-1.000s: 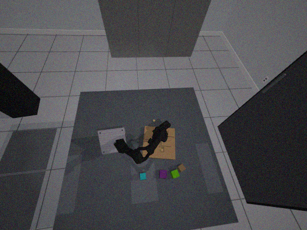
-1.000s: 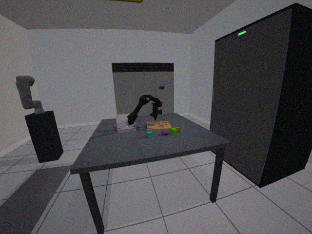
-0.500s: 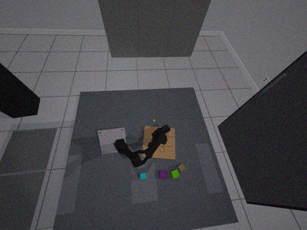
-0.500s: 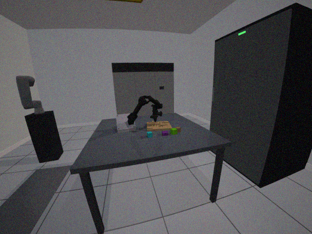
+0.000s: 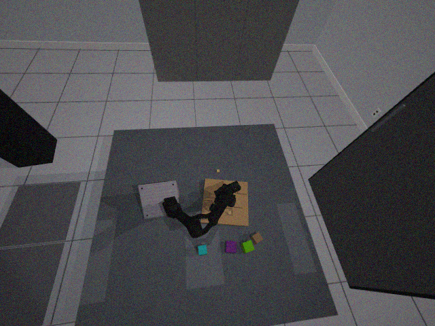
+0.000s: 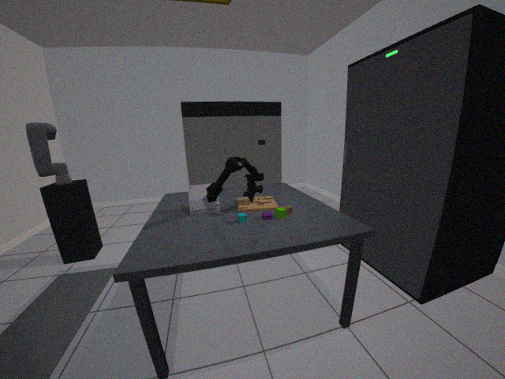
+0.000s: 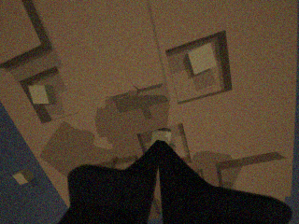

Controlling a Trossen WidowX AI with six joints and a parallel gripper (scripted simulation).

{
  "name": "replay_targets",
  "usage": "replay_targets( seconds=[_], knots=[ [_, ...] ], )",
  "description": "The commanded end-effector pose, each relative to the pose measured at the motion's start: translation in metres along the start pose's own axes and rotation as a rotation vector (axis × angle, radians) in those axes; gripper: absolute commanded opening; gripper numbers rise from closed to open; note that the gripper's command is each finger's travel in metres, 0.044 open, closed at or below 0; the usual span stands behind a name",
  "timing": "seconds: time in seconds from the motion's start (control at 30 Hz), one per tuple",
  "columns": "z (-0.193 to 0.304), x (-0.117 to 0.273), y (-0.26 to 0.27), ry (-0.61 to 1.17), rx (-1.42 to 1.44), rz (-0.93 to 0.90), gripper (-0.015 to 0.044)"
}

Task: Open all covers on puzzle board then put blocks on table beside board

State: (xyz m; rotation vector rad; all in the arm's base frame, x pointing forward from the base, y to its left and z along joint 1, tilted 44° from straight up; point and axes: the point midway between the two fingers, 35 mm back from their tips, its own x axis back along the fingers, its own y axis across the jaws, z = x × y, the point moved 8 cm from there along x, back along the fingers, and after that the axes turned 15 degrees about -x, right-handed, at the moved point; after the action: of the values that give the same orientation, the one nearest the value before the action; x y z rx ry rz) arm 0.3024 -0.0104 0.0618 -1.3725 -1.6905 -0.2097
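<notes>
The wooden puzzle board (image 5: 242, 218) (image 6: 269, 206) (image 7: 93, 28) lies on the table. My gripper (image 6: 251, 200) (image 7: 160, 144) is shut and empty, pointing down low over the board. Its tips overlap the near edge of a pale block (image 7: 162, 135) in a well; contact cannot be told. A second pale block (image 7: 202, 58) (image 5: 229, 212) sits in an uncovered well. A third pale block (image 7: 39, 94) sits in another well at the left of the wrist view. A small pale block (image 5: 218, 170) (image 7: 22, 176) rests on the table off the board. The covers match the board's wood; their exact positions are unclear.
A cyan cube (image 5: 202, 249) (image 6: 241, 217), a purple cube (image 5: 230, 246) (image 6: 267, 215), a green block (image 5: 247, 246) (image 6: 281, 212) and a brown cube (image 5: 256, 238) stand near the board. The arm's pale base plate (image 5: 154, 200) lies beside it.
</notes>
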Motion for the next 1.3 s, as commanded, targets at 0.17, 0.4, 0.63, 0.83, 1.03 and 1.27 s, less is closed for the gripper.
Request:
replay_targets(
  seconds=[0.17,0.4,0.63,0.83,1.03,1.27],
  knots=[
    [-0.001,-0.009,-0.001,-0.004,0.004,0.005,0.0],
    [0.0,-0.011,-0.001,-0.004,0.004,0.005,0.0],
    [0.007,-0.013,-0.008,-0.003,0.005,0.005,0.0],
    [0.01,-0.014,-0.01,-0.003,0.007,0.005,0.0],
    [0.01,-0.014,-0.011,-0.003,0.01,0.005,0.0],
    [0.011,-0.014,-0.011,-0.003,0.01,0.005,0.0]
  ],
)
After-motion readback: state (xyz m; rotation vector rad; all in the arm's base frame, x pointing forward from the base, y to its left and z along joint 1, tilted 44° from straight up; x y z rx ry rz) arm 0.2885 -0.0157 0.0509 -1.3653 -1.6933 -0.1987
